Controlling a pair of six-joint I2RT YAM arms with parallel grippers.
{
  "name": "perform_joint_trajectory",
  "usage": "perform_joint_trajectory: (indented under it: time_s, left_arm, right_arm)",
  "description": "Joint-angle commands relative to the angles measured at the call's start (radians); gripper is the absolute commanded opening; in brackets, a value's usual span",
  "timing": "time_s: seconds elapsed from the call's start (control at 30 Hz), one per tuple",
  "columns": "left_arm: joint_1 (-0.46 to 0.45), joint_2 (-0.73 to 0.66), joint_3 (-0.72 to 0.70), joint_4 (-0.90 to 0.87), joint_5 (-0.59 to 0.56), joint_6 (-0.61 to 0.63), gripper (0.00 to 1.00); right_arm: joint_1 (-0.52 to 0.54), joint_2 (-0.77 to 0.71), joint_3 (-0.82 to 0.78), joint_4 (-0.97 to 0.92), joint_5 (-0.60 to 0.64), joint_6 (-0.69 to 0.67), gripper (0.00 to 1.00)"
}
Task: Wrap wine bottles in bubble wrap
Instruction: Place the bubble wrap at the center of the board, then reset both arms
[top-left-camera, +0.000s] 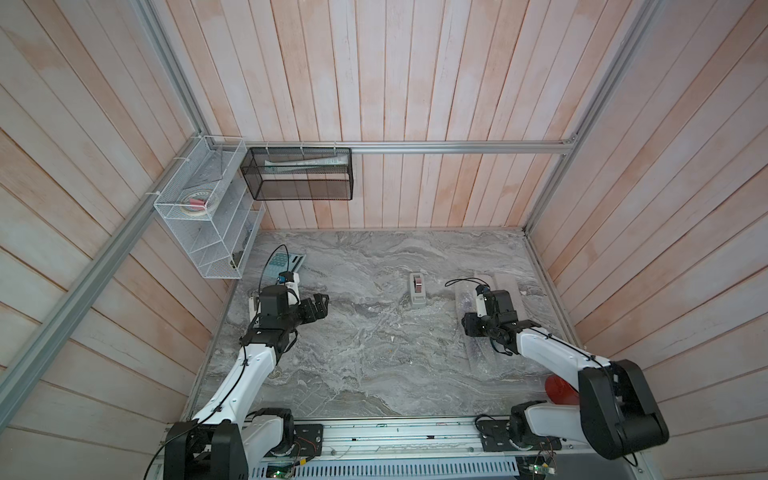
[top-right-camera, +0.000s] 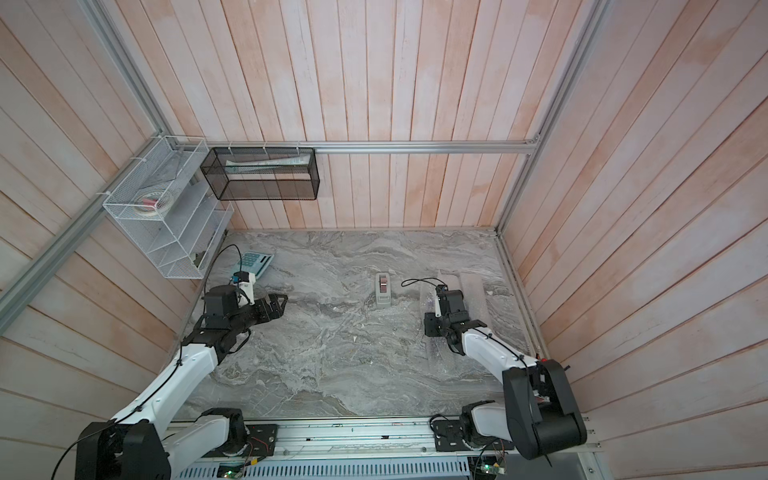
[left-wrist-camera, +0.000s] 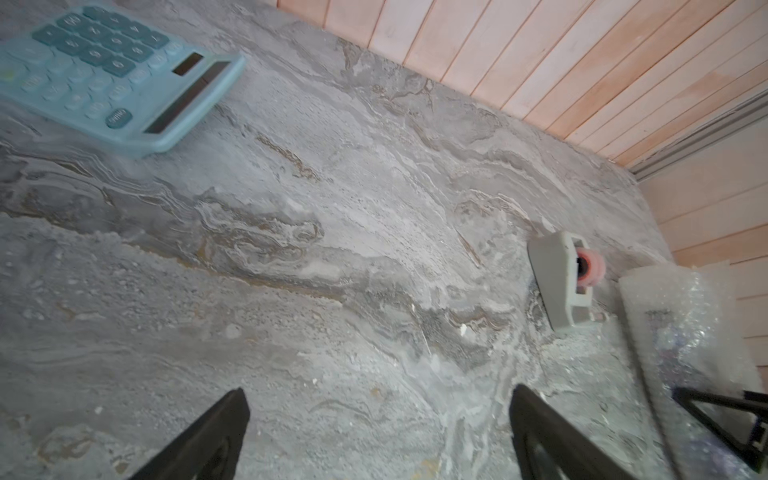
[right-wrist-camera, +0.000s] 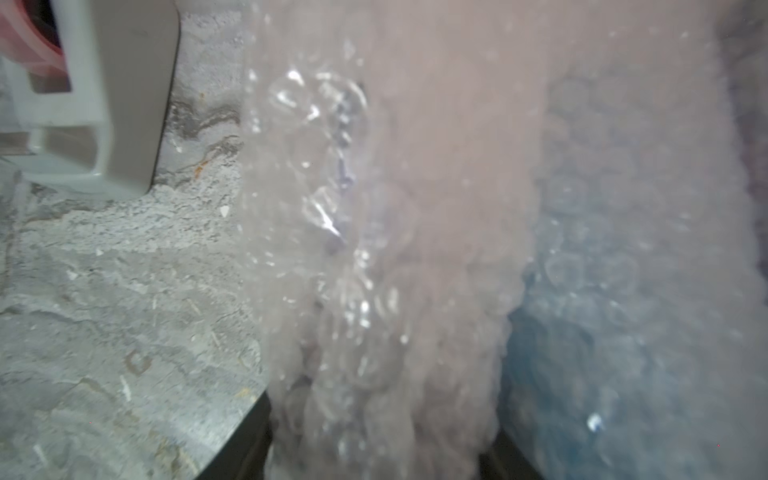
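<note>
The right tool (right-wrist-camera: 374, 444) stands about half closed around a roll of bubble wrap (right-wrist-camera: 415, 208). The roll fills the gap and touches both jaws, so I judge it gripped. A purple tint inside suggests one of the wine bottles, and a second roll (right-wrist-camera: 615, 299) touching it shows blue.

In a top view the rolls (top-left-camera: 478, 358) lie at 3 o'clock on the worktop (top-left-camera: 353, 374), under the right arm, with their long axis running roughly 12 to 6. The left tool (left-wrist-camera: 378, 392) hangs wide open and empty at 9 o'clock, well apart. The roll lies toward its 3 o'clock, past the tape dispenser (top-left-camera: 417, 291) just beside the roll. The right arm is nearer.

The marbled grey surface looks gritty. The plank wall (top-left-camera: 623, 249) crowds the rolls at 3 o'clock.
</note>
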Motion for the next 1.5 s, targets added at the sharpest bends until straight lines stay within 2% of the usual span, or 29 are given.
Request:
perform_joint_trajectory:
  time_s: [0.0,0.13,0.2,0.23,0.3,0.4,0.53,0.6,0.67,0.77,0.83,1.0,1.1,1.13,1.17,1.2,1.27,1.33,1.4,1.47]
  left_arm:
    - [0.006,0.040,-0.019,0.178,-0.104,0.092,1.00]
    - [0.013,0.068,-0.036,0.261,-0.159,0.129,1.00]
    - [0.018,0.074,-0.053,0.302,-0.200,0.145,1.00]
    - [0.022,0.076,-0.060,0.317,-0.217,0.156,1.00]
    - [0.028,0.084,-0.072,0.345,-0.261,0.178,1.00]
    - [0.047,0.107,-0.090,0.396,-0.265,0.195,1.00]
    - [0.066,0.152,-0.147,0.600,-0.312,0.193,1.00]
    - [0.066,0.180,-0.162,0.680,-0.317,0.220,1.00]
    - [0.066,0.229,-0.169,0.758,-0.331,0.242,1.00]
    - [0.067,0.296,-0.196,0.861,-0.319,0.262,1.00]
    - [0.066,0.326,-0.216,0.921,-0.313,0.272,1.00]
    - [0.066,0.339,-0.195,0.907,-0.294,0.288,1.00]
    - [0.066,0.346,-0.207,0.945,-0.276,0.282,1.00]
    - [0.066,0.345,-0.208,0.941,-0.267,0.283,1.00]
    - [0.066,0.347,-0.208,0.950,-0.263,0.285,1.00]
    - [0.066,0.348,-0.206,0.942,-0.261,0.286,1.00]
    - [0.066,0.354,-0.202,0.947,-0.263,0.280,1.00]
    - [0.066,0.356,-0.200,0.945,-0.254,0.282,1.00]
    - [0.066,0.353,-0.207,0.957,-0.250,0.282,1.00]
    - [0.067,0.354,-0.219,0.987,-0.245,0.272,1.00]
  right_arm:
    - [-0.022,0.053,0.060,0.134,-0.030,-0.100,0.56]
    - [-0.062,0.060,0.058,0.179,-0.023,-0.112,0.77]
    - [-0.070,0.014,0.074,0.179,0.002,-0.116,0.88]
    - [-0.072,-0.017,0.057,0.217,0.017,-0.114,0.97]
    - [-0.079,-0.103,0.025,0.273,0.044,-0.113,0.98]
    - [-0.096,-0.202,-0.064,0.408,0.112,-0.101,0.98]
    - [-0.167,-0.246,-0.282,0.841,0.145,-0.076,0.98]
    - [-0.192,-0.197,-0.347,1.026,0.186,-0.101,0.98]
    - [-0.203,-0.124,-0.348,1.078,0.249,-0.099,0.98]
    - [-0.206,-0.040,-0.368,1.144,0.226,-0.119,0.98]
    - [-0.206,0.035,-0.380,1.286,0.272,-0.125,0.98]
    - [-0.209,0.107,-0.311,1.245,0.236,-0.165,0.98]
    - [-0.212,0.183,-0.293,1.292,0.251,-0.159,0.98]
    - [-0.218,0.172,-0.302,1.287,0.246,-0.145,0.93]
    - [-0.236,0.162,-0.331,1.291,0.215,-0.131,0.83]
    - [-0.243,0.180,-0.356,1.362,0.201,-0.124,0.81]
    - [-0.228,0.231,-0.394,1.514,0.203,-0.158,0.98]
    - [-0.216,0.195,-0.420,1.513,0.238,-0.170,0.98]
    - [-0.190,0.181,-0.502,1.640,0.288,-0.167,0.98]
    - [-0.189,0.229,-0.511,1.724,0.257,-0.177,0.98]
